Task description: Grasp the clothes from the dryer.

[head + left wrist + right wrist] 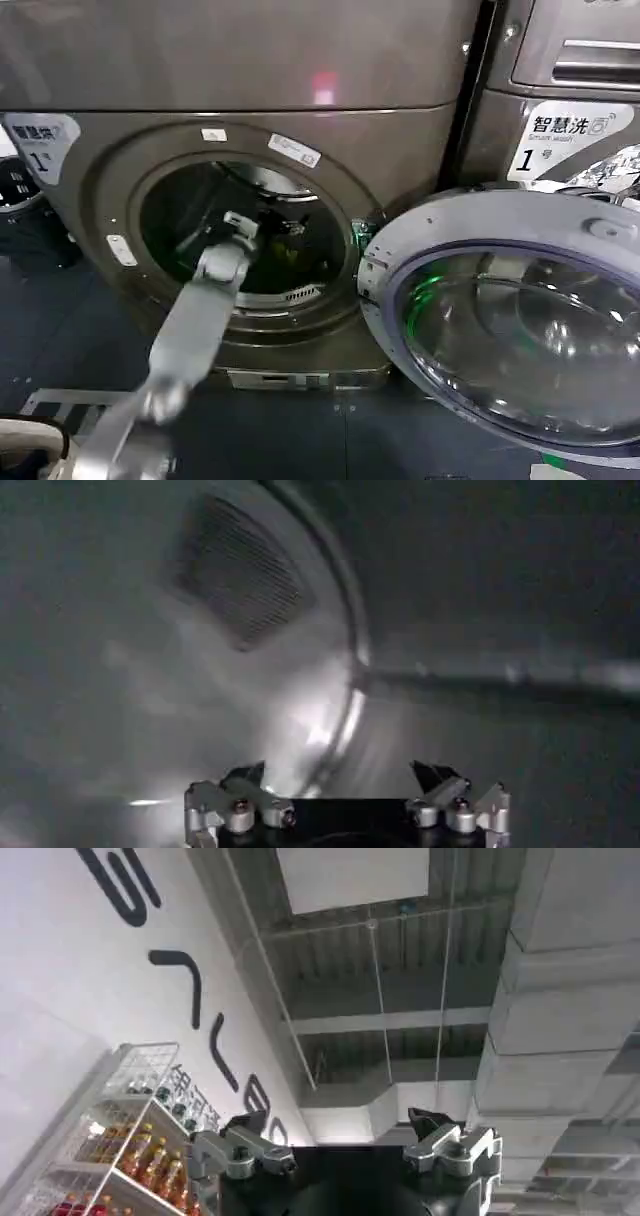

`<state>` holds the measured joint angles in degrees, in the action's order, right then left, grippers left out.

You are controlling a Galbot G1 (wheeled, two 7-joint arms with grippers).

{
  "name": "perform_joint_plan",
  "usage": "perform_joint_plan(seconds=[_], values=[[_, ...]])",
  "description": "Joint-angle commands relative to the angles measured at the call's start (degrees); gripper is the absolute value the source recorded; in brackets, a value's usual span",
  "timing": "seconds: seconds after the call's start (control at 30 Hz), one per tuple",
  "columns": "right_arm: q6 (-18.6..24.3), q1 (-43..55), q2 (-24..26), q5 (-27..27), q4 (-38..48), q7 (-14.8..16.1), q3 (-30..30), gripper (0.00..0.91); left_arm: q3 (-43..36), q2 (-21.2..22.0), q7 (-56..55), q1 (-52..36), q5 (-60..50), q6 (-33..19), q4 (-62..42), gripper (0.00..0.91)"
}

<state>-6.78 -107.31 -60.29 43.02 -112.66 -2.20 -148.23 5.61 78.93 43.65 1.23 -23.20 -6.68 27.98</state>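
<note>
The dryer (400, 140) is a dark grey-bronze front-loader with a white "1" label, and its round mouth stands open. My left arm reaches up from the lower left into the steel drum. Inside, the left gripper (284, 228) is open, and a dim yellow-green patch, the clothes (284, 252), lies just below and beyond it. In the left wrist view the left gripper (340, 775) has its jaws wide apart with nothing between them, facing the curved drum wall (120, 710). The right gripper (340, 1126) is open and points up at the ceiling.
The dryer's round glass door (510, 320) hangs open at the right, close to the drum mouth. A neighbouring machine (575, 60) with a silver panel stands at the upper right. A perforated grille is set flat in the drum's back wall. A shelf of bottles (130, 1148) shows in the right wrist view.
</note>
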Motion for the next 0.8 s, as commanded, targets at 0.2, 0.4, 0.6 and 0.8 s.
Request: perform_joint_plan(seconds=[0.2,0.4,0.6,0.8], values=[[0.20,-0.13,-0.38,0.44,-0.43,0.28,-0.24,0.907,-15.61,2.52,15.18,-13.05,-23.94,-2.56,-21.01,0.907],[0.27,-0.09,-0.70,0.43,-0.88,0.50,-0.31,0.907,-18.64,4.46,10.31,-14.31,-25.77,1.91,-23.97,0.907],[0.34,-0.45,-0.55,0.43,-0.86,0.70,-0.57,0.907,-19.59,5.83,9.85,-13.60,-23.26,3.14,-24.28,0.907],[0.35,-0.39,-0.33,0.35,-0.84,0.81,-0.61,0.907,-19.59,6.51,8.89,-12.28,-19.58,4.29,-24.25,0.907]])
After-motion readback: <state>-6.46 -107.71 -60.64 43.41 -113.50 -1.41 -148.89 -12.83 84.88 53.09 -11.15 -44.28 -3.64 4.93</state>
